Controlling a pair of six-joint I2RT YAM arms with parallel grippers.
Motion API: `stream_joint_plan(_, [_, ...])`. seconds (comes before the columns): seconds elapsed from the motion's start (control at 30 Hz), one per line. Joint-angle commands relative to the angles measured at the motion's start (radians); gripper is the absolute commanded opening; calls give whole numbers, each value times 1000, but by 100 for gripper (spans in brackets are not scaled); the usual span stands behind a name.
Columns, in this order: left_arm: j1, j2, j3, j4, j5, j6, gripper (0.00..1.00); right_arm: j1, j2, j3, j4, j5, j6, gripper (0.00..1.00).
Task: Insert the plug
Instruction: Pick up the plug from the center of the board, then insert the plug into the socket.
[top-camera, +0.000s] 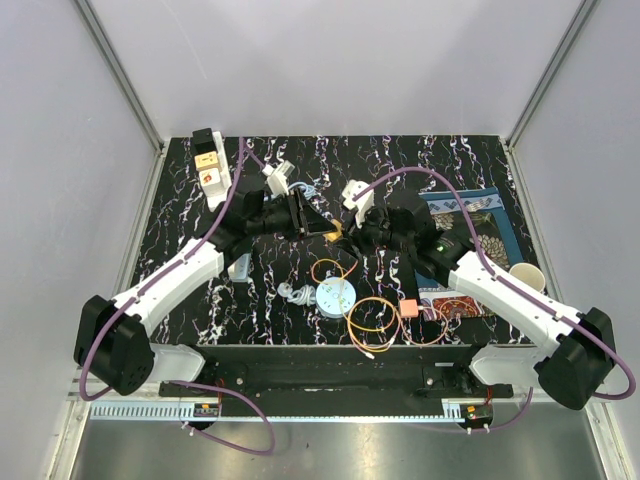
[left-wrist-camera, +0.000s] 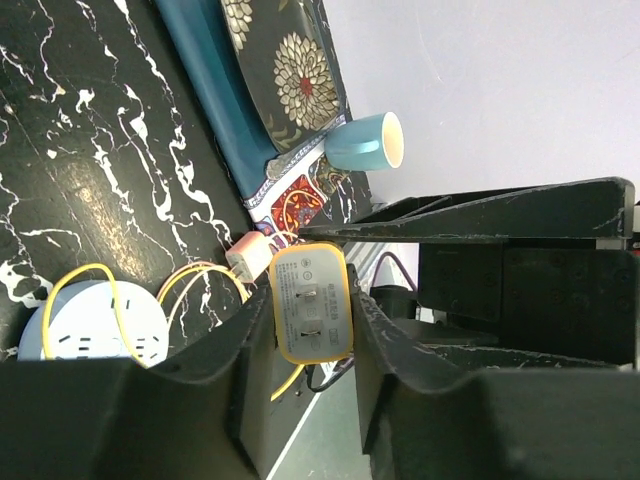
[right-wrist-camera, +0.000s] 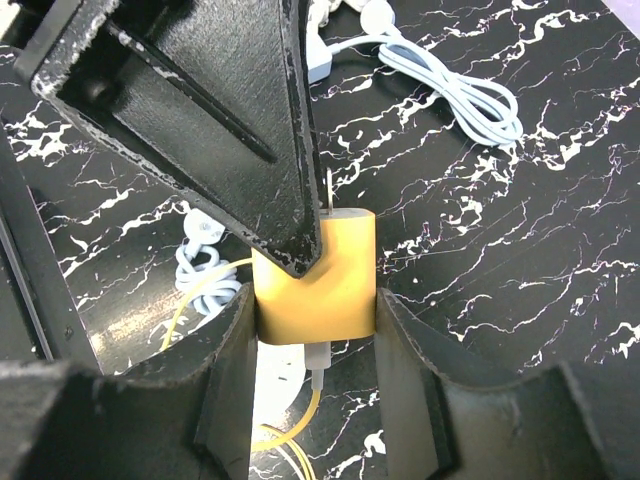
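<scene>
A yellow plug with a yellow cable hangs above the mid table between both grippers. In the left wrist view its prong face points at the camera, pressed between the left gripper's fingers. In the right wrist view its body sits tight between the right gripper's fingers, with a left finger lying over its upper face. The round pale blue socket lies on the table just below and nearer the bases; it also shows in the left wrist view.
Orange cable loops and a pink plug lie near the socket. A coiled white cable lies left of it. A teal cup and a patterned tray are at right. White adapters stand at back left.
</scene>
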Motion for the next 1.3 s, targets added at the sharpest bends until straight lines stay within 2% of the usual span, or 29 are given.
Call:
stream_joint_plan(0.0, [-5,-2,-2,67,44,-21,26,10,-23,-10,77,-18,4,26])
stream_joint_plan(0.03, [-5,-4,-3,72,46,-22,12,10,-23,-10,79,-17,10,28])
stream_joint_plan(0.1, [-5,-9,-8,87,41,-24,0,10,-21,-10,82,-11,44,34])
stream_joint_plan(0.13, [-2,-15,-10,92,35,-25,0,8,-21,-4,83,0,60,38])
stream_joint_plan(0.17, [-3,-19,-13,100,29,-24,0,10,-23,-1,83,5,108,49])
stream_joint_plan(0.23, [7,-33,-32,138,15,-31,0,5,-24,5,83,9,197,63])
stream_joint_plan(0.27, [13,-41,-45,161,14,-50,0,1,-27,8,83,5,234,76])
stream_joint_plan(0.37, [38,-70,-123,300,-3,-117,0,-56,-37,11,92,-73,405,89])
stream_joint_plan(0.43, [49,-94,-186,418,-32,-146,0,-94,-50,-4,118,-125,544,92])
stream_joint_plan(0.57, [50,-121,-255,592,-66,-218,0,-205,-90,-90,352,-231,839,94])
stream_joint_plan(0.63, [50,-130,-270,669,-80,-235,0,-214,-92,-145,436,-251,1001,93])
stream_joint_plan(0.67, [50,-133,-282,685,-89,-251,0,-217,-86,-165,532,-259,1053,93])
stream_joint_plan(0.73, [50,-145,-298,750,-112,-271,0,-217,-67,-222,639,-274,1202,89])
stream_joint_plan(0.77, [50,-148,-306,773,-117,-287,0,-219,-48,-242,739,-273,1251,87])
stream_joint_plan(0.83, [49,-153,-319,820,-130,-298,0,-217,-28,-287,828,-274,1341,83])
stream_joint_plan(0.87, [49,-154,-321,831,-133,-306,0,-217,-12,-293,879,-280,1358,82])
stream_joint_plan(1.03, [38,-145,-335,900,-143,-344,0,-217,-4,-290,905,-296,1366,79])
stream_joint_plan(1.27, [17,-131,-339,965,-155,-370,0,-216,34,-287,991,-311,1403,67])
